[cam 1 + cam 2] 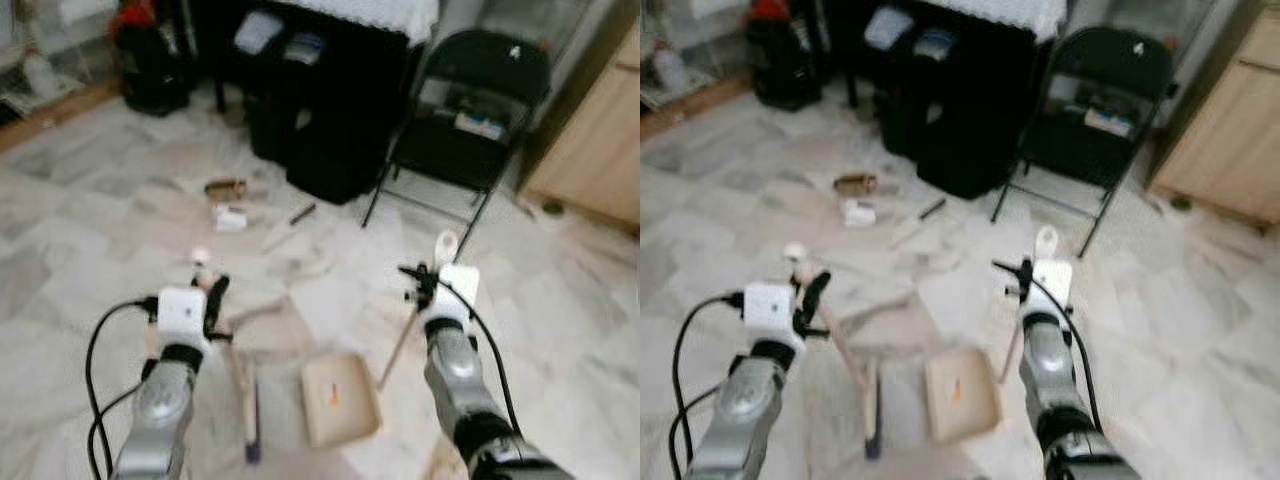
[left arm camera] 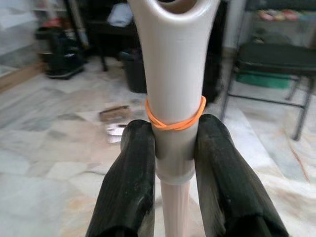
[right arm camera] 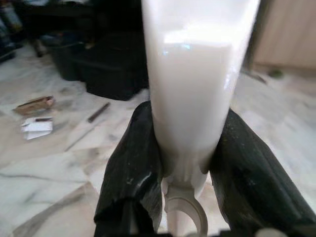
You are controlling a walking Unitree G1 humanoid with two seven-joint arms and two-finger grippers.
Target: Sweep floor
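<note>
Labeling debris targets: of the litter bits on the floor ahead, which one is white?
The white scrap, lying just on the near side of the brown piece. The dark stick to its right is thin and blackish; only the scrap is white.

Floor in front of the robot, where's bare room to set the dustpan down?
Bare marble lies left of the left gripper, and right of the right gripper toward the wooden cabinet. Crowded: litter ahead before the folding chair.
</note>
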